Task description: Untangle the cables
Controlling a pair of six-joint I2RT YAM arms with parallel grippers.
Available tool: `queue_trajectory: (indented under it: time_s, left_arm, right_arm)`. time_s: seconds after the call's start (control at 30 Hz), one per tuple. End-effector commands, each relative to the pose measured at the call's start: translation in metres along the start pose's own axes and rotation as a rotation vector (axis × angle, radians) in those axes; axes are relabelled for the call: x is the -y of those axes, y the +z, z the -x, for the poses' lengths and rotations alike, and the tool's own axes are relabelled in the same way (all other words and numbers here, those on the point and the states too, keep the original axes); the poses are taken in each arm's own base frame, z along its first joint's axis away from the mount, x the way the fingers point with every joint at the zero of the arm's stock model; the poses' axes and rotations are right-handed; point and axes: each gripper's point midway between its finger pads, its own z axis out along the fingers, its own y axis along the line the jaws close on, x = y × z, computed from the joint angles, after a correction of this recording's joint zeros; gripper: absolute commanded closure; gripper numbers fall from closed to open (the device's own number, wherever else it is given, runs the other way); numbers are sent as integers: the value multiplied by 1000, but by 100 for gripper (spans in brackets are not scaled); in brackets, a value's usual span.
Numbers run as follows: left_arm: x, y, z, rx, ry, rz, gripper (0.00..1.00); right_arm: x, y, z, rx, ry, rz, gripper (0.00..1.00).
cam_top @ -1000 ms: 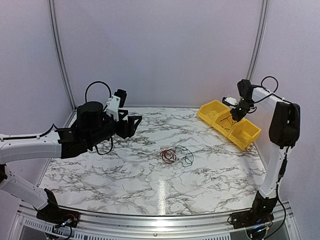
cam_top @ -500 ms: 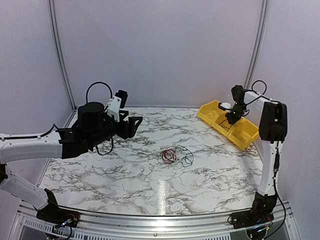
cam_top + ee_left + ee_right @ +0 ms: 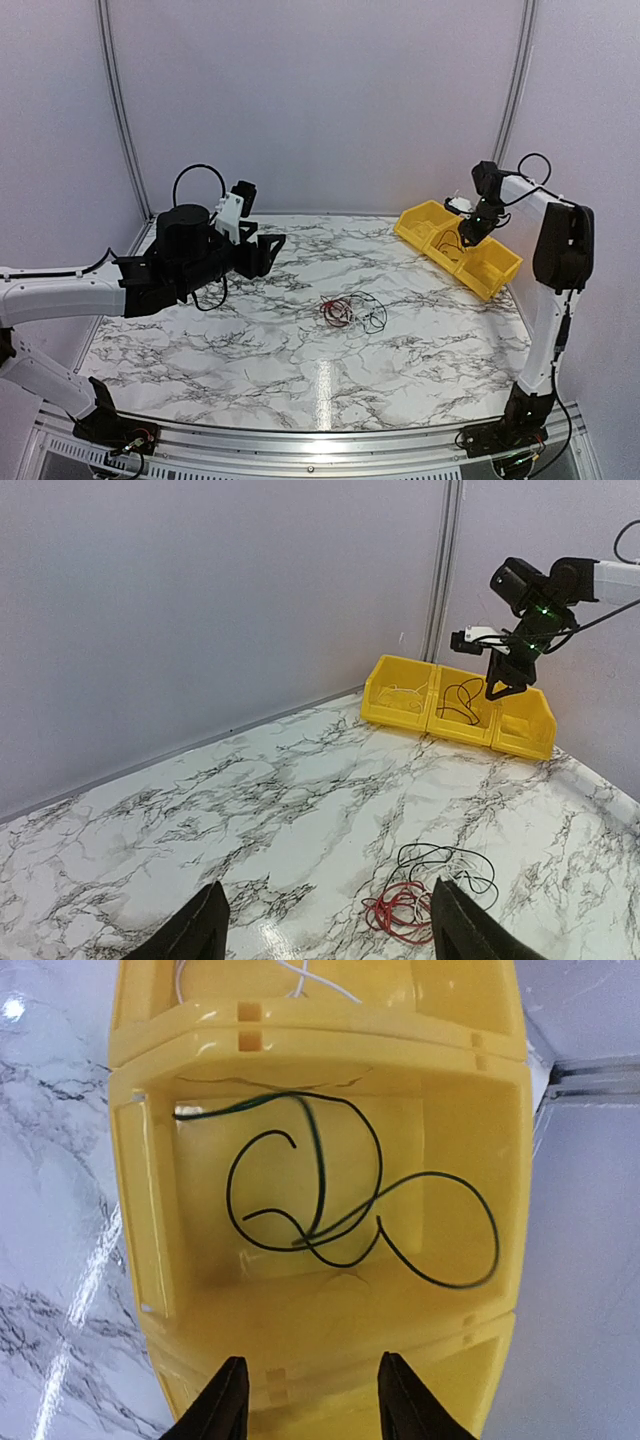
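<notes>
A tangle of thin cables lies mid-table: a red coil mixed with black loops. My left gripper hovers left of the tangle and well above the marble. It is open, with nothing between the fingers. My right gripper hangs over the yellow bin, also open and holding nothing. A loose black cable lies curled in the bin's middle compartment, below the right fingertips and apart from them. A white cable shows in the compartment beyond.
The yellow bin has three compartments and stands at the table's back right, close to the right wall. White walls and metal posts close the table on three sides. A metal rail runs along the near edge.
The right gripper shifted slightly left over the bin and back, and its jaws have opened. The left arm and the mid-table tangle have not moved.
</notes>
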Motion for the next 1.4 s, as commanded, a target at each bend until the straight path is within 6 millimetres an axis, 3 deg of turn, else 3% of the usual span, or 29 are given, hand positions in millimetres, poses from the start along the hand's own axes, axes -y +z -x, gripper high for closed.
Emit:
queue_trajectory:
  time_s: [0.0,0.13,0.27,0.37,0.47,0.63,0.8,0.97,1.2,1.37]
  left_arm:
    - [6,3,-4,1,5,-19,29]
    - [7,4,-7,-9,2,-27,28]
    - [8,10,-17,-33,8,-23,28]
    - [10,15,-24,-57,8,-31,28]
    - [9,20,-33,-83,16,-21,26]
    - [11,32,-56,-160,66,-17,23]
    - [18,48,-80,-253,100,-41,23]
    - [20,62,-93,-309,98,-27,25]
    - [31,71,-101,-333,72,-51,27]
    - [43,73,-105,-353,90,-67,30]
  right_arm:
    - [5,-42,3,48,-2,-57,53]
    - [-7,-60,11,130,17,-28,51]
    - [-64,-78,47,308,-55,98,51]
    - [-131,-89,65,459,-127,307,54]
    - [-185,-94,73,530,-182,460,57]
    - [-246,-77,62,467,-215,634,58]
    - [-263,-62,35,339,-163,697,52]
    - [-286,-48,6,254,-85,805,49]
    - [-305,-30,-8,189,-47,901,49]
    - [-306,-21,-8,174,-22,903,54]
